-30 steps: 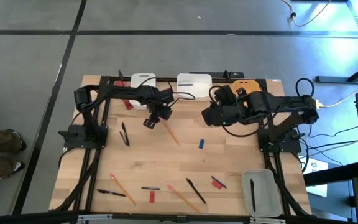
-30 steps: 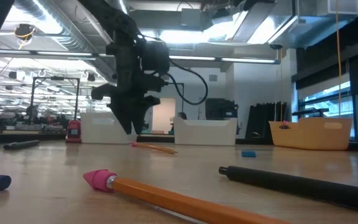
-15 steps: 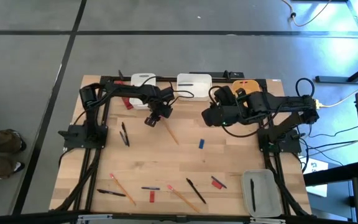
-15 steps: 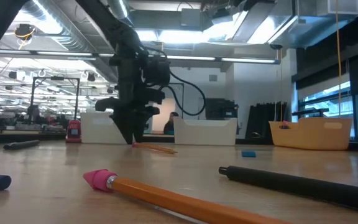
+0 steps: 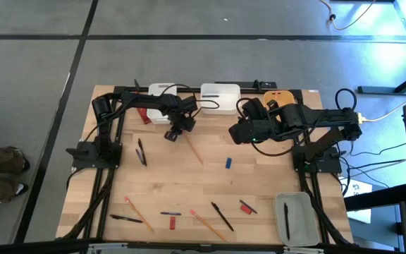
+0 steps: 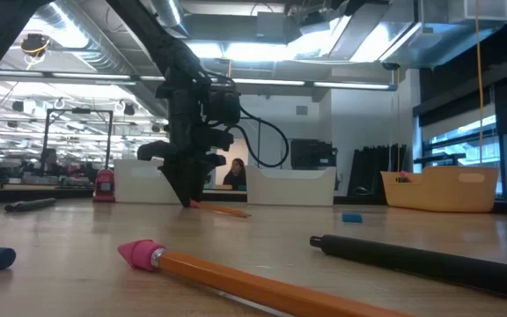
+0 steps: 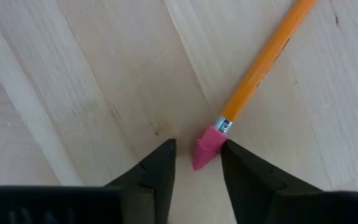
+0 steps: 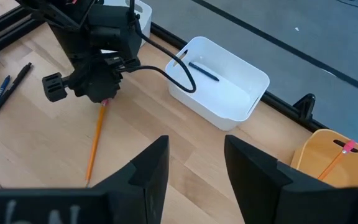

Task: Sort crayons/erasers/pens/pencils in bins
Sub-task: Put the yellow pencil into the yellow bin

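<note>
- While the right gripper (image 8: pixel 194 165) hangs idle with fingers apart above the back-right of the pale wooden table (image 5: pixel 259 180), the left gripper (image 7: pixel 196 163) has dropped from a hover a second ago to table level.
- Its tips now straddle the pink eraser end of the long orange wooden pencil (image 7: pixel 263 65) lying near the table's back middle; jaws narrower than before but not yet clamped, a small gap showing either side of the eraser.
- Pencil itself has not shifted across the frames; flat on the wood, slanting away from the gripper.
- Low view agrees: left gripper (image 6: pixel 186 195) tips at the surface, right at the pencil (image 6: pixel 220 210) end.
- Reading: pick is mid-close. Grabbing at the very end risks the pencil pivoting on lift.
- Likely destination is the yellow-orange rounded plastic bin (image 8: pixel 334 155) at the back right, which already holds one pencil; the wider white plastic bin (image 8: pixel 222 84) holds a slim dark pen.
- Plenty left unsorted: pens, pencils and small red and blue pieces along the front edge.
</note>
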